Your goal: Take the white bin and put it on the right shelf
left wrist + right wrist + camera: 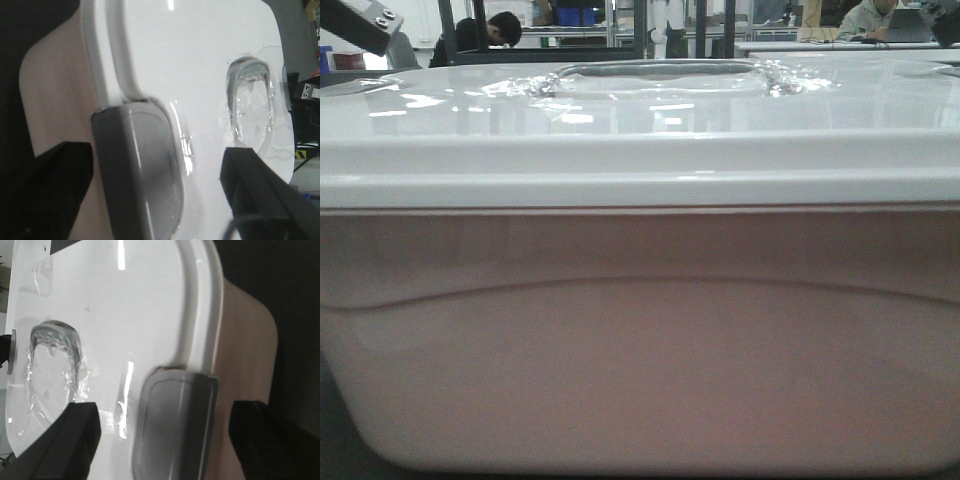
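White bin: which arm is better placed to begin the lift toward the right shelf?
Right, marginally. The right gripper is open and straddles the grey right-end clasp nearly centred. The left gripper is open around the left-end clasp, but off-centre. The white bin is wide, so lifting probably needs both arms.

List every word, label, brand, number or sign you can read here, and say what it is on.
No text can be read in any view.
The white bin: side wall plain, no print.
Its lid: only glare, no label.
The grey latch: blank, in both wrist views.
The background benches: too small and blurred to read anything.
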Action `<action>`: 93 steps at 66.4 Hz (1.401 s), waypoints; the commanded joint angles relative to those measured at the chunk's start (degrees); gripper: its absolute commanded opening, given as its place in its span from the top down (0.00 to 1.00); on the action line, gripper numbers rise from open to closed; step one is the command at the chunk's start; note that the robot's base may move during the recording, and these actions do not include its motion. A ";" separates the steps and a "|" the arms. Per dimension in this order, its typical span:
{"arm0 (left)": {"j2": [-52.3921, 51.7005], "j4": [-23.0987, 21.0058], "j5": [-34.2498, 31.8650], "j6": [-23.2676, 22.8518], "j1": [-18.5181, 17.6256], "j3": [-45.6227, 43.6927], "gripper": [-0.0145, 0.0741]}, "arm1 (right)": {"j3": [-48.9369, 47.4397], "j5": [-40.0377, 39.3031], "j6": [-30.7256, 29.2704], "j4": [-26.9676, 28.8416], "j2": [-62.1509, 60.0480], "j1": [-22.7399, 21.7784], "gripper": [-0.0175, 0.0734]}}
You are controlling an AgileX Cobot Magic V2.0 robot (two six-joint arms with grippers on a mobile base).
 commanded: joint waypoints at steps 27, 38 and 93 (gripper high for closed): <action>-1.12 -4.53 2.15 0.39 -2.42 -1.46 0.35 | -1.35 6.59 -0.53 4.12 -1.33 -0.04 0.12; -1.12 -4.87 2.15 0.39 -2.42 -1.46 0.35 | -1.35 6.59 -0.53 4.12 -1.33 -0.04 0.12; -1.12 -5.01 1.87 0.39 -2.42 -1.46 0.35 | -1.35 4.28 -0.53 4.16 -1.33 3.90 0.12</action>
